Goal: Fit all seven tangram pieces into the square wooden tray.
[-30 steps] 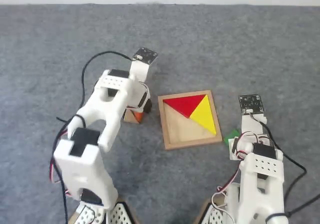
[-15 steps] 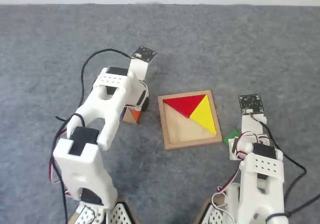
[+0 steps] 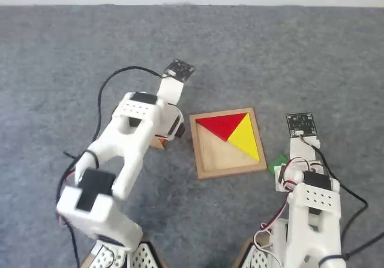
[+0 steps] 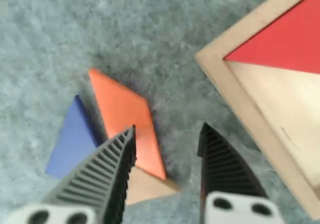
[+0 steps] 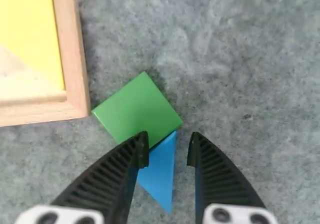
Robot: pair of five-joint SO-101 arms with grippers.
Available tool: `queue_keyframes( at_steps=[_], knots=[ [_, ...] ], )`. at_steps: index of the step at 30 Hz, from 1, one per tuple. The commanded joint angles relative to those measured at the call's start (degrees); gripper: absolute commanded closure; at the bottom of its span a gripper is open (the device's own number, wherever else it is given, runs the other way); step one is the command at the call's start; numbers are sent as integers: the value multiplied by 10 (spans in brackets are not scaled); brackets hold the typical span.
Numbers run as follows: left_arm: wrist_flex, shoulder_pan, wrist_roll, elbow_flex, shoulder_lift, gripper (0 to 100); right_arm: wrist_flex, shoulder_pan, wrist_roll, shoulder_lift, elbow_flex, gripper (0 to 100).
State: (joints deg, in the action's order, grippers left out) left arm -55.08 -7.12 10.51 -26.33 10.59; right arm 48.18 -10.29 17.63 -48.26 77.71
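The square wooden tray (image 3: 216, 154) lies flat on the grey carpet (image 3: 300, 52) between the two arms. Two pieces are seated in it: a red triangle (image 3: 222, 125) along the tray's far edge and a yellow triangle (image 3: 246, 139) along its right edge, meeting along one side. The rest of the tray floor is bare wood.

The left gripper (image 4: 167, 129) hangs just off the tray's left rim. Its fingers are parted by a moderate gap and hold nothing. Below it lie an orange parallelogram (image 4: 127, 119), a dark blue triangle (image 4: 72, 144) touching its side away from the tray, and a plain wood-coloured triangle (image 4: 142, 186) at its near end.

The right gripper (image 5: 167, 135) hangs off the tray's near right corner, fingers parted and empty. A green square (image 5: 135, 108) lies just beside that corner. A light blue triangle (image 5: 160, 171) touches the square's side away from the tray, directly under the gap between the fingers.
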Motion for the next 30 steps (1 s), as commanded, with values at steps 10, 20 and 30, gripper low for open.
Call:
queue_keyframes(
  at_steps=[10,20,30],
  knots=[
    [-113,50,4,147,120,829,-10,-5,6,-13,-3,854],
    [-117,18,35,146,119,946,-10,-5,6,-13,-3,854],
    [-164,-54,39,142,41,976,-10,-5,6,-14,-3,854]
  ],
)
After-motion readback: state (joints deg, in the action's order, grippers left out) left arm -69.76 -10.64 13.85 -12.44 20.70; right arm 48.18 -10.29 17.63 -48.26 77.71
